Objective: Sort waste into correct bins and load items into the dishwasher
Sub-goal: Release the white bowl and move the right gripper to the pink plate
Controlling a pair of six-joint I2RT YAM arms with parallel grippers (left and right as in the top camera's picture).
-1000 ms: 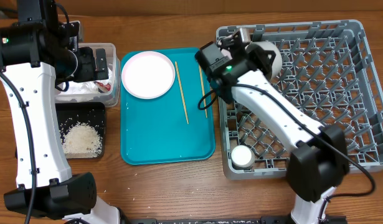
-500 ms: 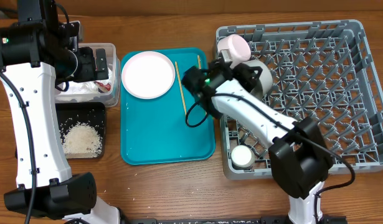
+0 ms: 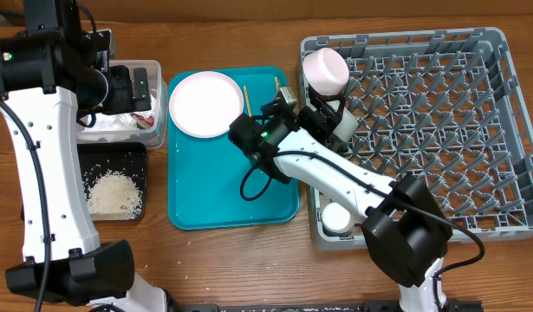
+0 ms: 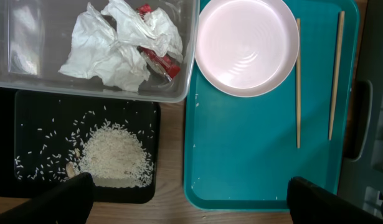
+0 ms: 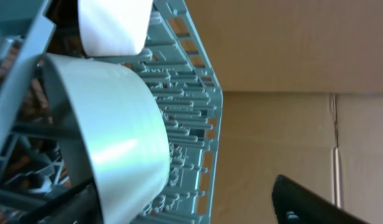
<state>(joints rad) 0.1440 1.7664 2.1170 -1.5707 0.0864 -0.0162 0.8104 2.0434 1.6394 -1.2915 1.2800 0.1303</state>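
- The plate (image 4: 247,45) is found lying flat at the 11 o'clock corner of the teal tray (image 4: 241,168). The two chopsticks (image 4: 297,81) are laid parallel just beside it, toward 1 o'clock.
- Two bowls (image 3: 325,69) are seen propped at the 10 o'clock corner of the rack (image 3: 439,130), and a cup (image 3: 338,218) is set at its 7 o'clock corner.
- Crumpled paper (image 4: 122,43) is held in the tub (image 4: 29,50), and rice (image 4: 113,155) lies in the black tray (image 4: 35,118) on the tub's 6 o'clock side.
- The left gripper (image 4: 191,202) is spread wide with nothing held, and it hangs above the tub.
- The right gripper (image 5: 182,196) is likewise spread wide and empty, close beside the bowls.
- The plate is judged stiff, smooth, breakable and likely slippery. A hold on its rim is advised, at the 6 o'clock edge where bare tray is left.
- The chopsticks are judged light, thin and apt to roll, so a pinch near mid-length is suggested.
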